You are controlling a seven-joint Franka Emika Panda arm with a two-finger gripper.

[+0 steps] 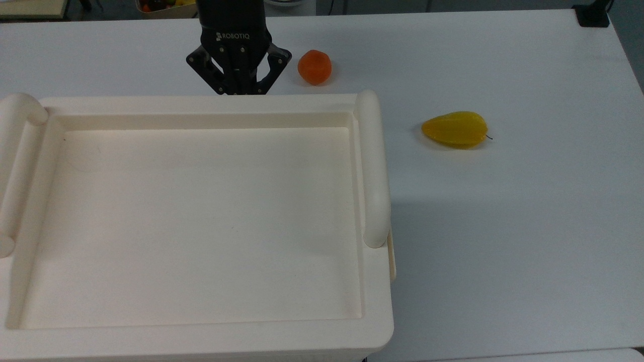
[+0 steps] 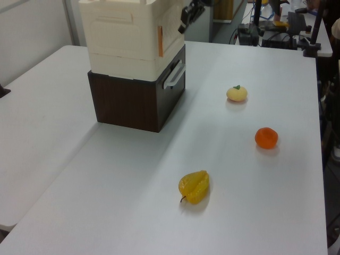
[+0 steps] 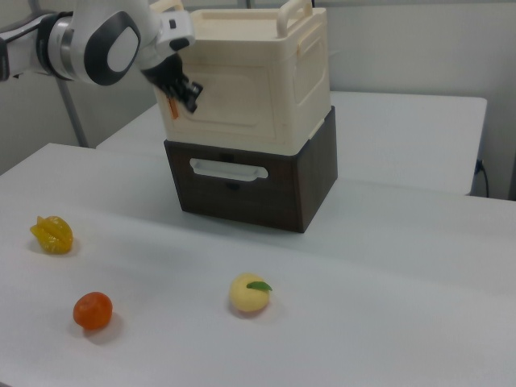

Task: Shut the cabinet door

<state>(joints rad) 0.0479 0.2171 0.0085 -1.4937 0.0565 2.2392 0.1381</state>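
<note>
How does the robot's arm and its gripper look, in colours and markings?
The gripper is black, with linked metal bars, small pale screw heads and white "ROBOTIQ" lettering on its body. The arm is white and rounded, with a dark grey disc on one joint.

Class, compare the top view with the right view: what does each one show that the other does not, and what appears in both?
Only the top view shows the cabinet's recessed tray-like top from above. Only the right view shows the dark brown drawer unit beneath the cabinet, its white drawer handle, and the pale yellow fruit on the table. Both show the cream cabinet, the tool close against its front, the orange fruit and the yellow star fruit on the white table.
</note>
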